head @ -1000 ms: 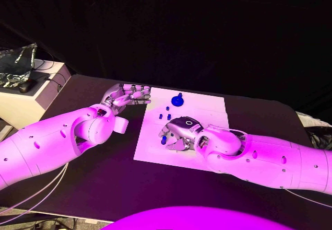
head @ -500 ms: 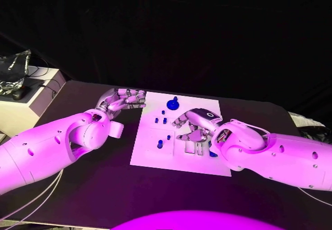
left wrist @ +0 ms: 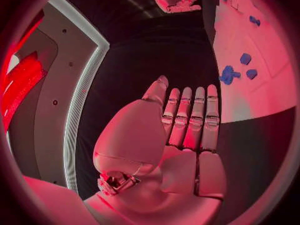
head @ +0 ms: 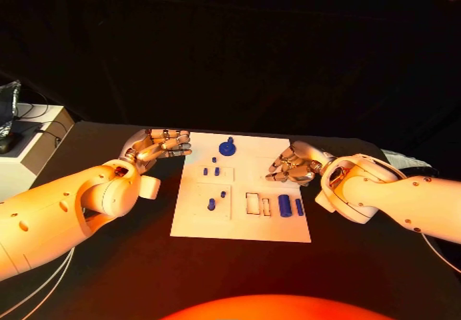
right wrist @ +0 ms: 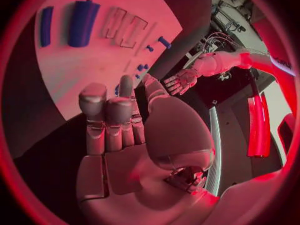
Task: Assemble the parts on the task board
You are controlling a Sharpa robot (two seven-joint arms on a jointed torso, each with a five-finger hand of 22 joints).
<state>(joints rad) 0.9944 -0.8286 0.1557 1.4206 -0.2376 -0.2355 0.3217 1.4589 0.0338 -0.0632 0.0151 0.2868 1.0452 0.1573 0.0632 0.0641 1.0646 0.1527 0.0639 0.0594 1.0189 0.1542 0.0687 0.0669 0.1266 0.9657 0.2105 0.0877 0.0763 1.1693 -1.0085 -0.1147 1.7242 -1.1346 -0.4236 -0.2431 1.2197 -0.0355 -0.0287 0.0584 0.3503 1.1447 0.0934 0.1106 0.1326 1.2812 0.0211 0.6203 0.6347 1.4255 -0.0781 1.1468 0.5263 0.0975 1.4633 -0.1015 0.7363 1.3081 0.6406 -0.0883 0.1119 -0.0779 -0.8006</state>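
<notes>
Nearest on the white board, two blue bars lie just to the near side of the right hand, fingers curled, empty. They look light, stiff and slick: pinch their long sides. The left hand, loosely open, hovers beside the far blue knob.

Task board with blue parts between left hand and right hand.

Black tabletop under work area. Pale side cabinet beside its far left corner, dark cables lying on top. Dark curtain behind.
</notes>
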